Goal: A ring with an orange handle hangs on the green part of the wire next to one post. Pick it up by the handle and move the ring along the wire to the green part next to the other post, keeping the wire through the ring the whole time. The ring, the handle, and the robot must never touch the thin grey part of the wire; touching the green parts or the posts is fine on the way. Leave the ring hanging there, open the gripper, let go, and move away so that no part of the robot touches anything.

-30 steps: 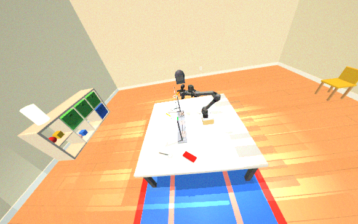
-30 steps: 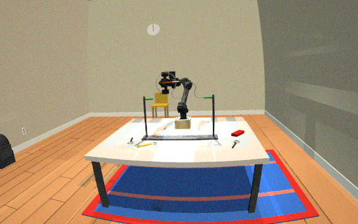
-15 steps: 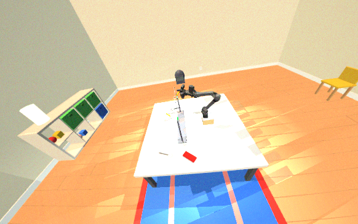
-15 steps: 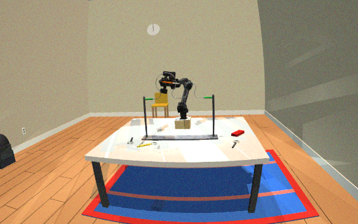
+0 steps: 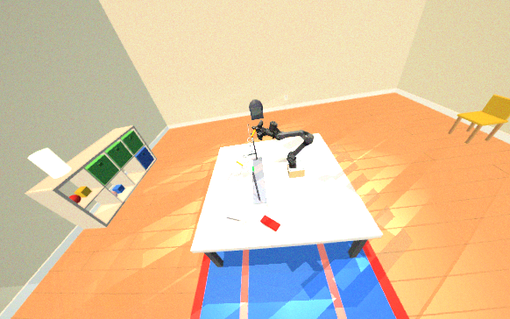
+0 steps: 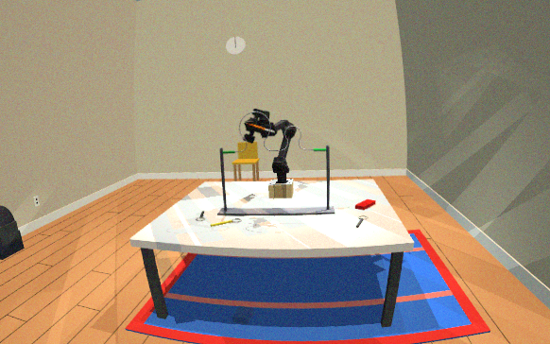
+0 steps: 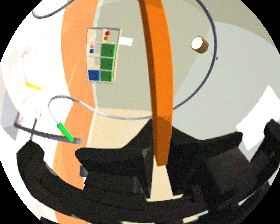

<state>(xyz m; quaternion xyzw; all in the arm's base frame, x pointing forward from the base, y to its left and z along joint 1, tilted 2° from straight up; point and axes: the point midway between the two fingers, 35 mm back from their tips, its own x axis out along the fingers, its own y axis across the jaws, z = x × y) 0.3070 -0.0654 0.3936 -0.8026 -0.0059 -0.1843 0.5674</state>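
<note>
Above far edge of bench, I keep gripper (image 6: 254, 126) pinching orange handle (image 7: 157, 70), held high so ring (image 6: 249, 124) rides raised hump of grey wire (image 6: 296, 142) with clearance all round. Wrist view: handle and wire show, ring is beyond top edge. Handle gripped at free end, keeping fingers away from wire. Ring sits nearer left post (image 6: 222, 177); green tip (image 6: 229, 151) there is judged the goal.

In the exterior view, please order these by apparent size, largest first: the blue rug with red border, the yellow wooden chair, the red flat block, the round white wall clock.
1. Blue rug with red border
2. Yellow wooden chair
3. Red flat block and round white wall clock: they look alike, and their distances differ, so I leave them unranked.
</note>
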